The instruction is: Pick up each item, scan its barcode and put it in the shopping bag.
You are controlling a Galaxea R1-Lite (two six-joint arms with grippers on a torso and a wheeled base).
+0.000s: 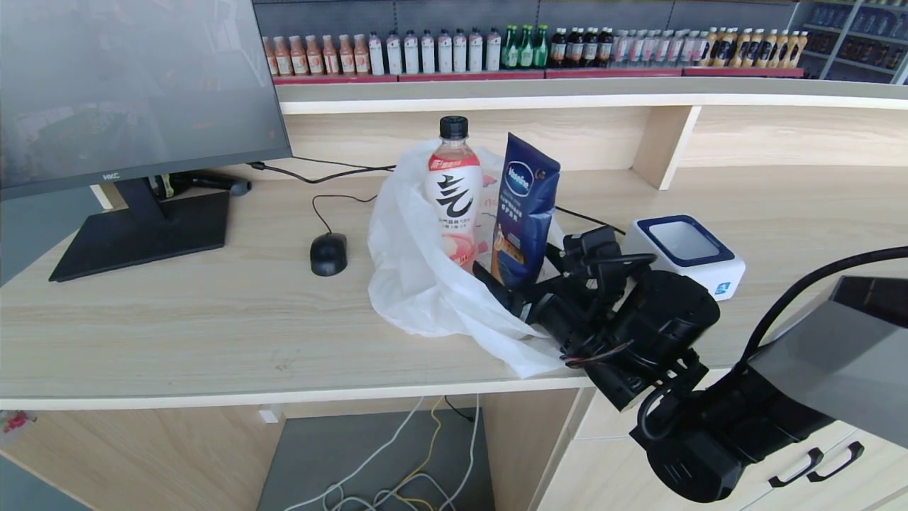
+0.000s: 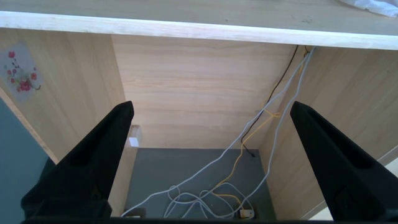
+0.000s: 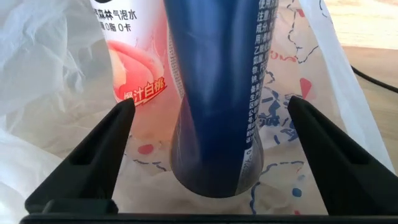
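Note:
A white plastic shopping bag [image 1: 411,270] lies open on the wooden counter [image 1: 213,319]. Standing upright in it are a drink bottle [image 1: 454,191] with a black cap and pink-white label and, beside it, a dark blue tube [image 1: 525,206]. My right gripper [image 1: 525,273] is at the tube's lower end, open. In the right wrist view the blue tube [image 3: 217,99] rests on its base on the bag [image 3: 286,155] between the wide-apart fingers of the gripper [image 3: 211,106], touched by neither, with the bottle [image 3: 134,62] just behind. My left gripper [image 2: 212,109] is open in front of the counter edge [image 2: 186,28], holding nothing.
A white and blue barcode scanner [image 1: 684,252] sits right of the bag, close to my right arm. A black mouse [image 1: 328,253] and a monitor [image 1: 135,92] on its stand are to the left. Cables [image 2: 236,174] hang under the counter. A raised ledge runs along the back.

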